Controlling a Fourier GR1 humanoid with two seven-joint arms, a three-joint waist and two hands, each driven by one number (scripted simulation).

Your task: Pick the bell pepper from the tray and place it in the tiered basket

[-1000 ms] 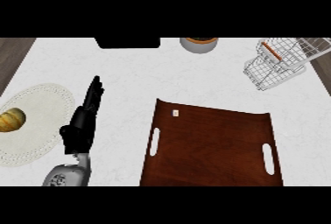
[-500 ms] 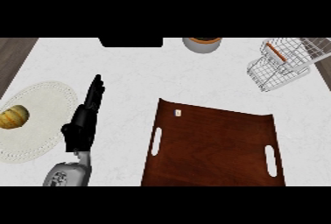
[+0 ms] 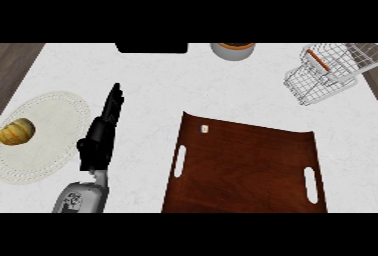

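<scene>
The left hand [image 3: 98, 138] comes up from the lower edge on its grey forearm [image 3: 81, 196]. Its fingers [image 3: 114, 102] are straight and lie together, pointing away over the white counter [image 3: 170, 85]. It holds nothing and touches nothing that I can see; it stands edge-on, so the palm is not shown. The right hand does not show.

Just beside the hand, on its left, lies a pale oval placemat [image 3: 46, 135], cut off at the left edge. On the placemat, near that edge, sits a small yellow-orange thing [image 3: 16, 131], rounded and ribbed; this looks to be a bread roll, though its shape is hard to make out. It is apart from the hand.

To the right of the hand, a dark brown wooden tray [image 3: 247, 170] with two slot handles lies on the counter, its lower part cut off. No pepper is on it.

Far at the upper right stands the wire tiered basket [image 3: 325, 75], tilted in the view, with an orange-red strip inside. At the upper edge a dark block [image 3: 151, 47] and a round grey pot [image 3: 232, 50] are only partly seen.
</scene>
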